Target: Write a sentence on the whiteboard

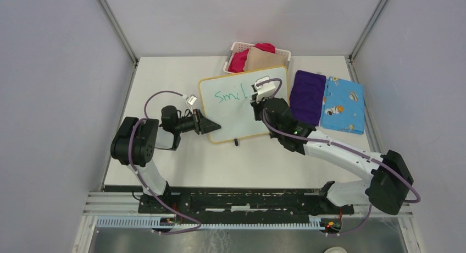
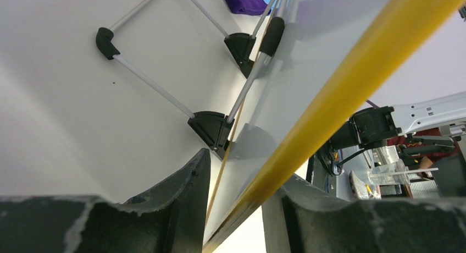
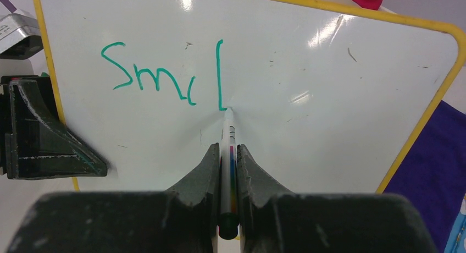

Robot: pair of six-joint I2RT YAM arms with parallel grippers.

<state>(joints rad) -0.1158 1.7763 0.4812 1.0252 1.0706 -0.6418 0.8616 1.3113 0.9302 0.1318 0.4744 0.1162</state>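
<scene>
Table (image 1: pixel 181 165) | whiteboard (image 1: pixel 237 121) edge between left jaws | right jaws pinch marker (image 3: pixel 229 137) | writing (image 3: pixel 159 74) "Smil"

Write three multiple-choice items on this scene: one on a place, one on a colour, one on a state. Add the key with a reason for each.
1. On the table, the white basket stands:
A. beyond the whiteboard's far edge
B. at the near edge
C. at the left edge

2. The writing on the board is:
A. red
B. black
C. green

3. The right pincer is:
A. open and empty
B. shut on a marker whose tip touches the board
C. shut on the board's frame

Key:
1 A: the top view shows it behind the board.
2 C: the strokes are green in the top and right wrist views.
3 B: its wrist view shows the marker clamped, with its tip at the foot of the rightmost stroke.
</scene>
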